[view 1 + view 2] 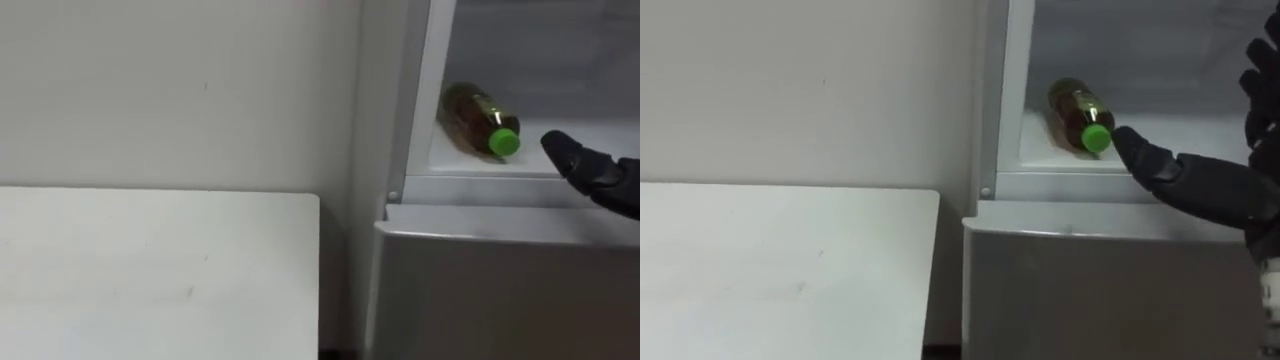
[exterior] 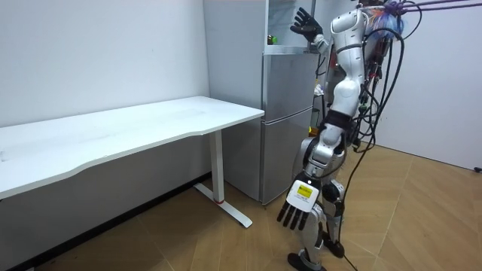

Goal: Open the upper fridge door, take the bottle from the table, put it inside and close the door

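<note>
Bottle (image 1: pixel 1077 108) lies in upper fridge (image 1: pixel 1160 60); right hand (image 1: pixel 1220 185) open near cap; white table (image 1: pixel 780 270) beside fridge.

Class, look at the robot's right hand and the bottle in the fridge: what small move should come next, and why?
Probably draw the right hand back out of the upper fridge: the bottle lies on its side on the shelf, green cap outward, and the hand is open, holding nothing. The left hand hangs low.
</note>
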Motion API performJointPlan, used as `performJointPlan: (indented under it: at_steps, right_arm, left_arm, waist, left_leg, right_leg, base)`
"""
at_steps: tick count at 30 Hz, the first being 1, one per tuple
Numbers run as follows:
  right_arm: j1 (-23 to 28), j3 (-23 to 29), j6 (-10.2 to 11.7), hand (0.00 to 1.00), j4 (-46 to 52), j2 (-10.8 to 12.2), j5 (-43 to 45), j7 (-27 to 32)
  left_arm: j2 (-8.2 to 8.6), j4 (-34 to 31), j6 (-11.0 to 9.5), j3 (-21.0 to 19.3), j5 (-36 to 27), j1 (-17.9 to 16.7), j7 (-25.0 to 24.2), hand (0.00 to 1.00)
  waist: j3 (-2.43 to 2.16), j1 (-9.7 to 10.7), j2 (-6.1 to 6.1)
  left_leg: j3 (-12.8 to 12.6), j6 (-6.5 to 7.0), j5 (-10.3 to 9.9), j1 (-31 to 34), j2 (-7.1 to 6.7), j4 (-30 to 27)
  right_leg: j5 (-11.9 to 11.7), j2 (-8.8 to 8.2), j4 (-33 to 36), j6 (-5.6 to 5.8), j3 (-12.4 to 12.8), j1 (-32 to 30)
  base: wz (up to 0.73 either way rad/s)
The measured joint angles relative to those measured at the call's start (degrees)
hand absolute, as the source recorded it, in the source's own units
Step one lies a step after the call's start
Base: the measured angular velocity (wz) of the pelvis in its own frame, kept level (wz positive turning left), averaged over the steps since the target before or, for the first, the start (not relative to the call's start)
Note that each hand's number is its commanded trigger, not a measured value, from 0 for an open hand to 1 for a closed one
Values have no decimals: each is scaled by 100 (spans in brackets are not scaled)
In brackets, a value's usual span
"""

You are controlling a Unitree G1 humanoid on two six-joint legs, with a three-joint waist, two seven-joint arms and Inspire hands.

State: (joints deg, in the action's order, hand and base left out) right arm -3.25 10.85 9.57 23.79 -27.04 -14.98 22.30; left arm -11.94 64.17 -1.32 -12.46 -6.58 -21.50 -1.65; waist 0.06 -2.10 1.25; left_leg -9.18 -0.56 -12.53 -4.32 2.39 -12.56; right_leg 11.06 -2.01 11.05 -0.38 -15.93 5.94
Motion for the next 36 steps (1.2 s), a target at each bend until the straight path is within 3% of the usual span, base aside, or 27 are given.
performJointPlan:
  at_steps: [7, 15, 22, 26, 28, 30, 36]
  right_arm:
    - [475, -18, 145, 0, 405, 107, 1264, 574]
    - [1150, -115, 559, 0, 452, 692, 2813, 1381]
    - [1480, -403, 771, 0, 449, 934, 2941, 1577]
    - [1966, -516, 933, 0, 353, 1174, 3131, 1672]
    - [2119, -588, 941, 0, 80, 1200, 3377, 1721]
    - [2411, -656, 933, 0, -200, 1204, 3403, 1723]
    - [2635, -738, 833, 0, -1222, 1218, 3315, 1605]
  left_arm:
    - [-4, 143, 0, 220, -3, 140, -4, 0]
    - [-4, 277, -128, 595, -35, 332, 158, 0]
    - [1, 373, -228, 827, -54, 594, 214, 0]
    - [16, 523, -340, 823, -64, 597, 211, 0]
    - [19, 548, -353, 828, -62, 544, 208, 0]
    - [20, 647, -396, 833, -60, 488, 205, 0]
    - [26, 644, -352, 817, -21, 319, 193, 0]
  waist:
    - [-22, 24, 6]
    - [-35, 23, 106]
    - [-37, 30, -10]
    - [-31, 34, -161]
    - [-53, 42, -190]
    - [-37, 30, -212]
    - [-34, 39, -223]
  left_leg:
    - [-119, -4, -3, -42, 8, 28]
    - [-260, -6, -6, -118, 12, 108]
    - [-345, 8, -36, -116, 14, 115]
    - [-356, 4, -40, -124, 16, 139]
    - [-389, 3, -42, -136, 19, 172]
    - [-422, 3, -42, -132, 21, 175]
    - [-429, 4, -42, -143, 9, 159]
  right_leg:
    - [10, 10, -4, -14, 119, -9]
    - [19, 24, 56, -10, 286, -107]
    - [13, 23, 82, -1, 360, -163]
    - [13, 28, 83, -1, 359, -143]
    - [13, 35, 90, -1, 392, -157]
    - [13, 33, 104, -1, 419, -150]
    - [44, 14, 147, 8, 452, -195]
  base:
    - [-9]
    - [-10]
    - [-7]
    - [-1]
    - [-8]
    - [-7]
    - [0]
